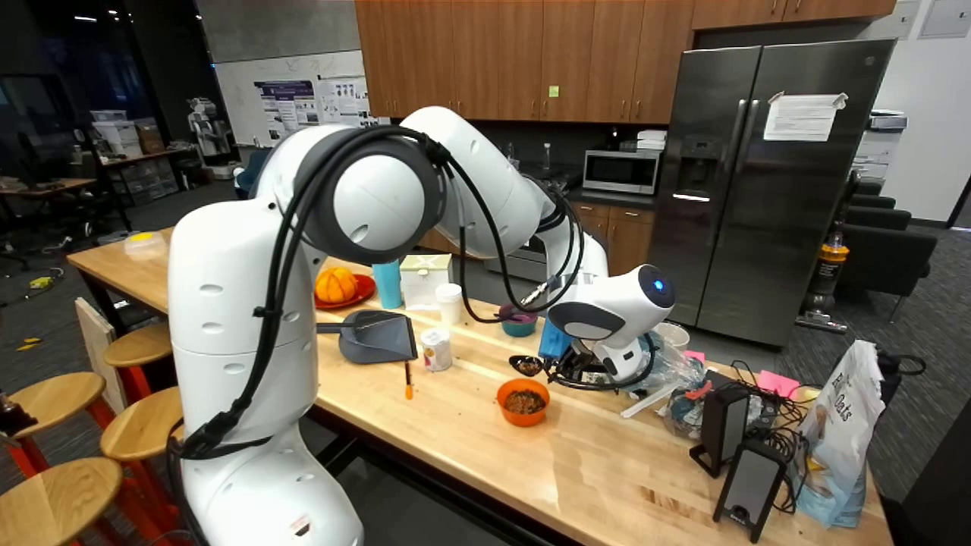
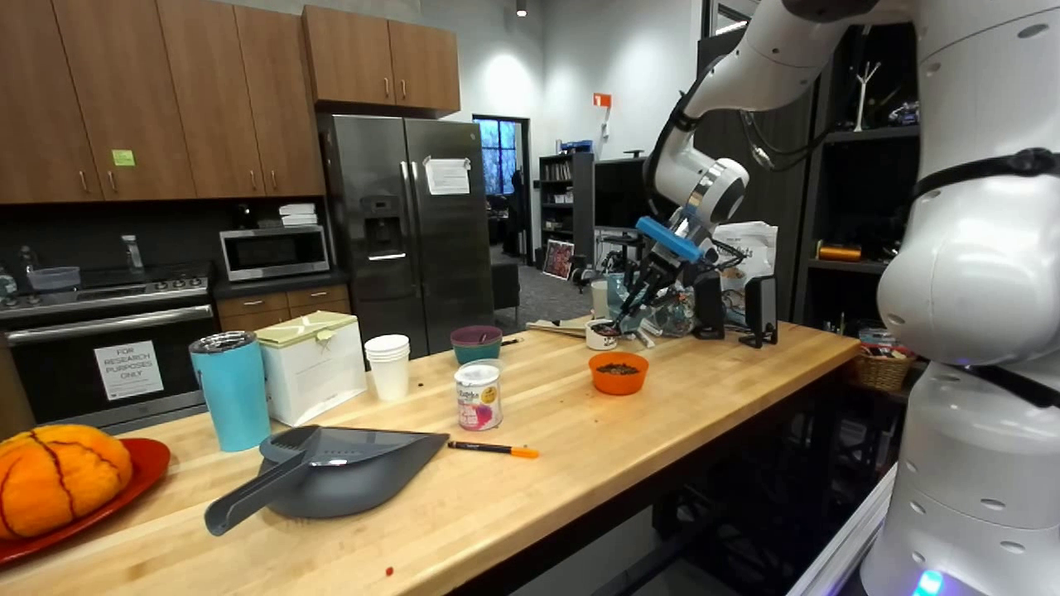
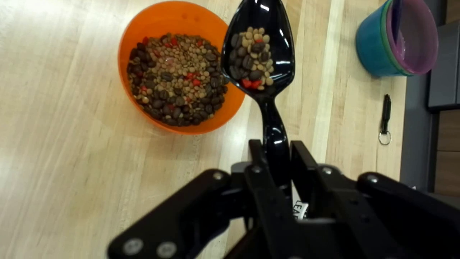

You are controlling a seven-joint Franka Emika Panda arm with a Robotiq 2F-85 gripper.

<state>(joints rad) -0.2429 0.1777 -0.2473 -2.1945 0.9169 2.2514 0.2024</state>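
My gripper is shut on the handle of a black spoon, one finger on each side of it. The spoon's bowl points away from the jaws and carries a small heap of dark beans, tan lentils and a few red bits. Beside the spoon's bowl, and lower, stands an orange bowl partly filled with the same mix. In an exterior view the spoon hangs just behind the orange bowl. A white bowl with dark lettering stands below the gripper, mostly hidden by the jaws in the wrist view.
Stacked teal and purple cups and a black key fob lie toward the far table edge. A white canister, a grey dustpan and an orange-tipped marker sit to one side. Speakers and plastic bags crowd the opposite side.
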